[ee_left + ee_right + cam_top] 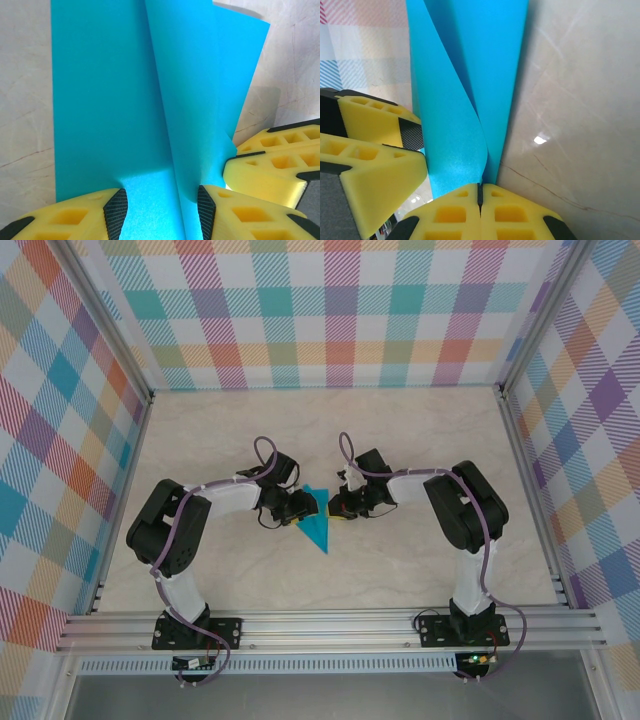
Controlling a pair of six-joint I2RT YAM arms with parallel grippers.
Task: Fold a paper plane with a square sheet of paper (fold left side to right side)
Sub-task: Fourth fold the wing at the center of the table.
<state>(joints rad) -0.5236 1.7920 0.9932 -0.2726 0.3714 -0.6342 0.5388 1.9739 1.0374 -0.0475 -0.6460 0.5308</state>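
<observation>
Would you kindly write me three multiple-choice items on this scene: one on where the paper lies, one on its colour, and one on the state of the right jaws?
1. Where is the paper?
A. Mid-table, between the two sets of jaws
B. In the far left corner
C. On the rail at the near edge

2. What colour is the paper?
A. Red
B. Teal-blue
C. White

3. How do the right jaws stand?
A. Wide open, clear of the paper
B. Shut on the paper
C. Shut on a pen

Answers:
1 A: the top view shows it in the middle, where both sets of jaws meet.
2 B: all three views show it teal-blue.
3 B: the right wrist view shows them closed together, with the paper's edge running in between.
</observation>
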